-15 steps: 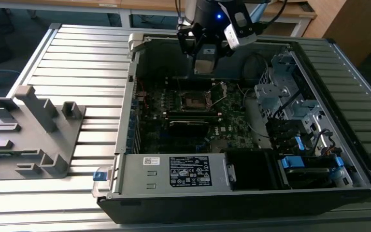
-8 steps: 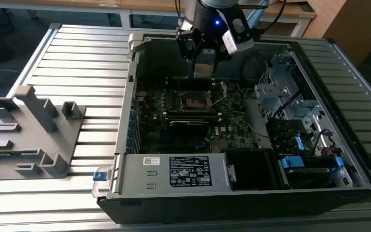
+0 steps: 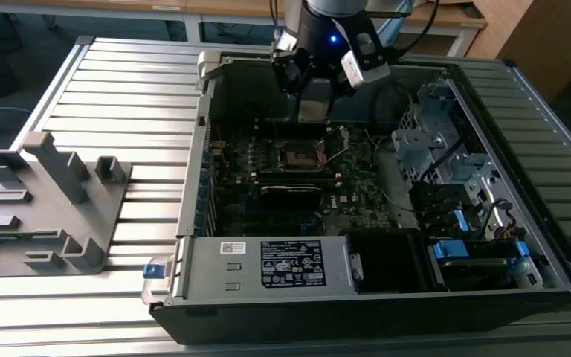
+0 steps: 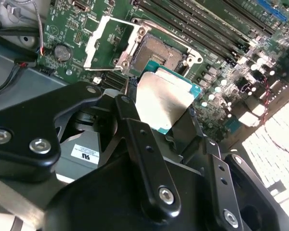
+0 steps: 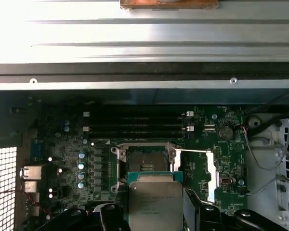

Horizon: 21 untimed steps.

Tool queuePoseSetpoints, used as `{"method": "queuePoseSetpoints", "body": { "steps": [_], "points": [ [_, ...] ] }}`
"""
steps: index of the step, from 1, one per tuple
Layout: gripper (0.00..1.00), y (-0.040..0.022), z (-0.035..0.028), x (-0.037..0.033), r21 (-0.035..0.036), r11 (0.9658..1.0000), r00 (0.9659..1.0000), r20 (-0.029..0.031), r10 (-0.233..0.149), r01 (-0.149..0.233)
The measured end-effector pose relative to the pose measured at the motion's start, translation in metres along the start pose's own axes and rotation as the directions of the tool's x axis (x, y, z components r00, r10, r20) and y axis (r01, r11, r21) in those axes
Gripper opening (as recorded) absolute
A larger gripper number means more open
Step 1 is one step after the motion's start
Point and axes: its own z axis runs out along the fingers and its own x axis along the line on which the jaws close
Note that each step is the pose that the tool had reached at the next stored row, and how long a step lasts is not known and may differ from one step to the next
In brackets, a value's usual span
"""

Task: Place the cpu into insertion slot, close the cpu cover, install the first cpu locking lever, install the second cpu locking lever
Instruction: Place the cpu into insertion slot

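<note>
Gripper: your black two-finger gripper (image 4: 159, 115) is clamped on the cpu, with a finger on each of two opposite edges. In the exterior view you see it hanging over the board inside the case.

Cpu: the small flat square cpu (image 4: 164, 102), with a dull silver-grey metal top and a green rim, sits level between the fingers (image 4: 128, 126). It is not seated. In the first wrist view its far edge overlaps the near rim of the socket; you cannot tell from these views how high it is above the board.

Insertion slot: the small square dark insertion slot (image 5: 147, 161) with a metal rim lies just beyond the chip, open and uncovered.

Cpu cover: the thin square silver metal cpu cover (image 4: 93, 43), with a cut-out in its middle, is swung open and lies beside the socket, not over it.

Motherboard: the dark green motherboard (image 5: 202, 125) carries a round silver coin cell (image 4: 62, 52) near the open frame, and long narrow black memory slots (image 5: 137, 122) run past the socket's far side.

Case: the black and silver computer case (image 3: 365, 320) lies on its side with its panel off.

Table: the case rests on a slatted silver aluminium table (image 3: 127, 89).

Fixture: a grey moulded fixture (image 3: 47, 201) stands on the table well apart from the case, at the exterior view's left.
</note>
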Motion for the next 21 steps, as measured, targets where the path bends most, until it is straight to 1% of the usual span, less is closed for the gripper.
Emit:
{"method": "queuePoseSetpoints", "body": {
  "steps": [7, 19, 21],
  "points": [
    [0.54, -0.0008, 0.0093, 0.0015, -0.0002, 1.0, 0.9999, 0.0094, -0.004, 0.004],
    [0.54, -0.0009, 0.0098, 0.0016, -0.0002, 1.0, 0.9999, 0.0099, -0.005, 0.005],
    [0.54, -0.001, 0.0113, 0.0016, -0.0005, 1.0, 0.9999, 0.0101, -0.005, 0.005]
  ]
}}
